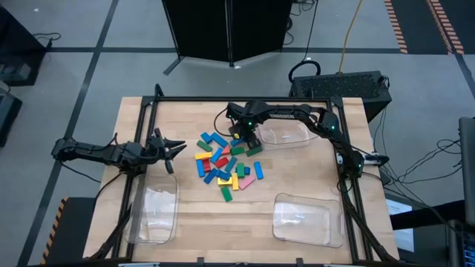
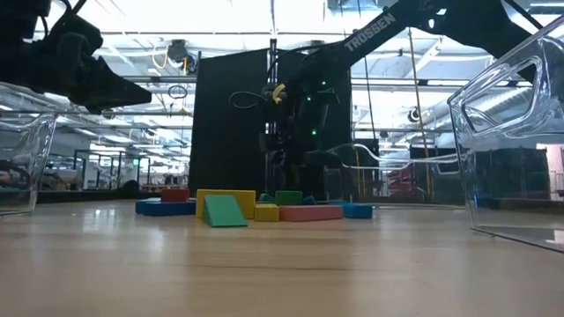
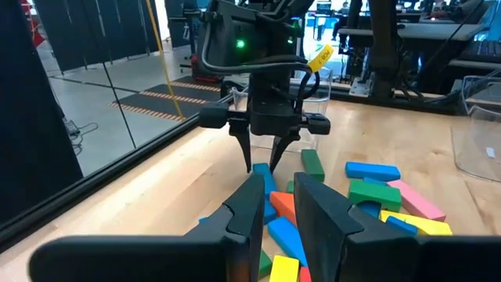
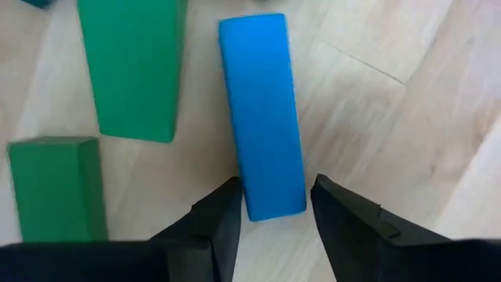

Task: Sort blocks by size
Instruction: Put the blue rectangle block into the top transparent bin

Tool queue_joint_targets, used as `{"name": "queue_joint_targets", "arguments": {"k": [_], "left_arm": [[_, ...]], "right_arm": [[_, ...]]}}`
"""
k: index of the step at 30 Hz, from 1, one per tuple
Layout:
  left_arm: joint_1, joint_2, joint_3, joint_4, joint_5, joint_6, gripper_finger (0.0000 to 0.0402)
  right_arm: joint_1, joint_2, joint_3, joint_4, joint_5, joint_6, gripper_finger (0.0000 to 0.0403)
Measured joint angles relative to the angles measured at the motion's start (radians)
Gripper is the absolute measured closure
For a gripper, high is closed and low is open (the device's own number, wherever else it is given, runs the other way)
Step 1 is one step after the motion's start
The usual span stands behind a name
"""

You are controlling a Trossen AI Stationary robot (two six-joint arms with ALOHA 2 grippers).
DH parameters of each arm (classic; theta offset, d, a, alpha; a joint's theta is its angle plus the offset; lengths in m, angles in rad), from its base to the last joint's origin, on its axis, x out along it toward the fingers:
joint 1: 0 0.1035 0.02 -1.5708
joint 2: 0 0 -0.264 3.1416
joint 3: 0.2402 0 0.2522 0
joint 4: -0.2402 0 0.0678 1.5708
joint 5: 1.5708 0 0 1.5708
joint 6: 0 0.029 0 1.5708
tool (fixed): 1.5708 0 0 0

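The blocks (image 1: 226, 165) lie in a loose, many-coloured pile at the table's middle; the low view shows them flat on the wood (image 2: 256, 210). My right gripper (image 1: 251, 143) points down over the pile's far right edge. It is open, with one finger at each long side of a blue block (image 4: 262, 117), at one end of it. The blue block lies flat on the table beside two green blocks (image 4: 133, 70). My left gripper (image 1: 174, 146) hovers level, left of the pile. Its fingers stand a narrow gap apart with nothing between them (image 3: 279, 205). My right gripper comes from above, pointing down, and its fingers (image 4: 227, 205) stand across the blue block at one end (image 4: 270, 200), one at each long side. The block lies flat on the table. I cannot tell whether the fingers touch it.
A clear tray (image 1: 286, 135) stands just right of my right gripper, at the far right. Two more clear trays sit near the front edge, one at the left (image 1: 152, 215) and one at the right (image 1: 304, 220). A dark frame (image 1: 237, 99) borders the table.
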Motion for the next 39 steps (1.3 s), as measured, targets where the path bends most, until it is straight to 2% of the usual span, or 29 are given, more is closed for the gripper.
{"name": "queue_joint_targets", "arguments": {"k": [9,17,24,39], "left_arm": [[0.0,0.0,0.0,-0.003,0.0,-0.015,0.0326],[0.0,0.0,0.0,-0.003,0.0,-0.014,0.0326],[0.0,0.001,0.0,-0.004,0.0,-0.014,0.0326],[0.0,0.004,0.0,-0.016,0.0,-0.016,0.0326]], "right_arm": [[0.005,0.0,0.0,0.001,0.004,0.005,0.0313],[0.005,-0.008,0.0,0.021,0.011,0.031,0.03],[0.005,-0.059,0.0,0.019,0.01,0.053,0.0304],[-0.032,-0.251,0.0,-0.064,0.008,0.133,0.0304]]}}
